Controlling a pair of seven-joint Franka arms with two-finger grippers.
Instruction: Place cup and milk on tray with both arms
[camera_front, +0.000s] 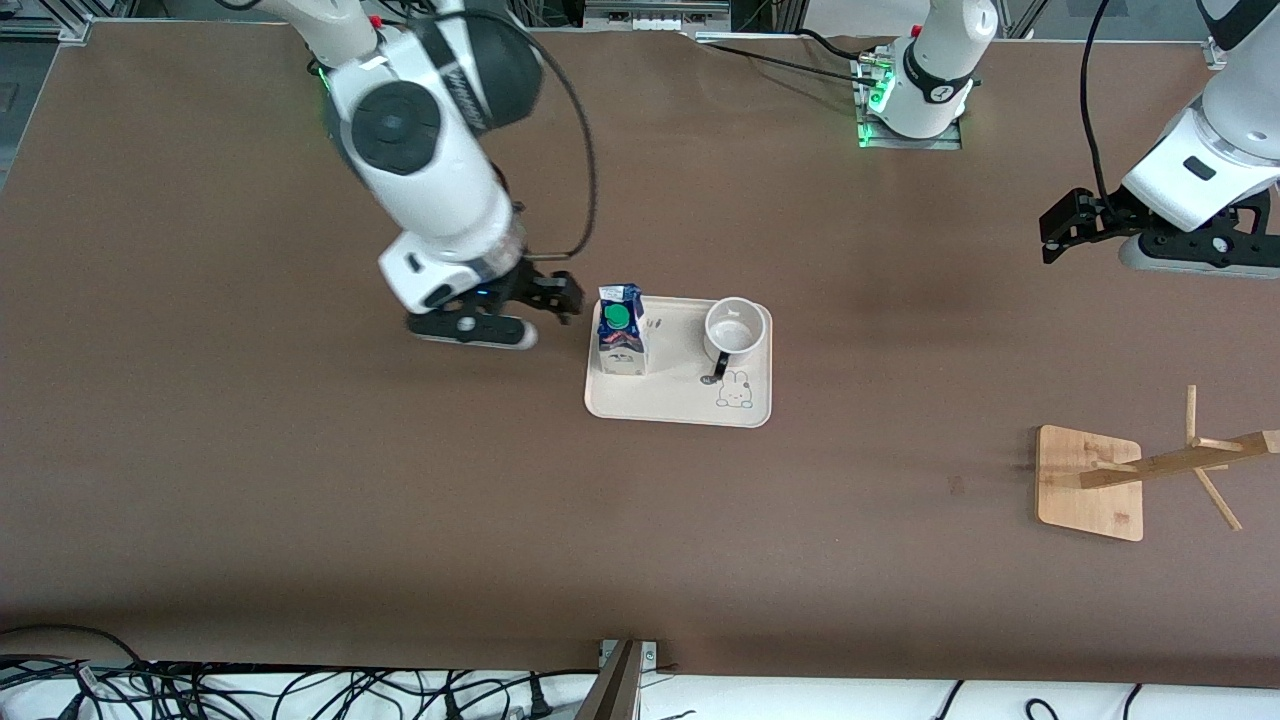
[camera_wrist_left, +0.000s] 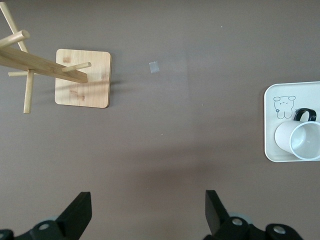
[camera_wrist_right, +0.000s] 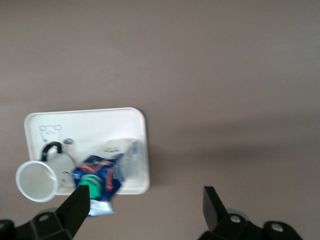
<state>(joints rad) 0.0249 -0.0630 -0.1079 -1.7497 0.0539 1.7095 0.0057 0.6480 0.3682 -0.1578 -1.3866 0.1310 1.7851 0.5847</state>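
The cream tray (camera_front: 680, 402) lies near the middle of the table. The milk (camera_front: 620, 330) stands upright on it at the right arm's end. The cup (camera_front: 736, 328) stands upright on it at the left arm's end, beside a rabbit drawing. My right gripper (camera_front: 562, 296) is open and empty, over the bare table just beside the milk. In the right wrist view the gripper (camera_wrist_right: 145, 207) frames bare table, with the milk (camera_wrist_right: 100, 177), cup (camera_wrist_right: 37, 180) and tray (camera_wrist_right: 100, 125) close by. My left gripper (camera_front: 1065, 225) is open and empty, far off at the left arm's end of the table. The left wrist view shows that gripper (camera_wrist_left: 147, 212), the cup (camera_wrist_left: 302, 140) and the tray (camera_wrist_left: 272, 125).
A wooden rack with pegs (camera_front: 1090, 482) stands nearer the front camera at the left arm's end of the table; it also shows in the left wrist view (camera_wrist_left: 82, 77). Cables lie along the table's front edge (camera_front: 300, 690).
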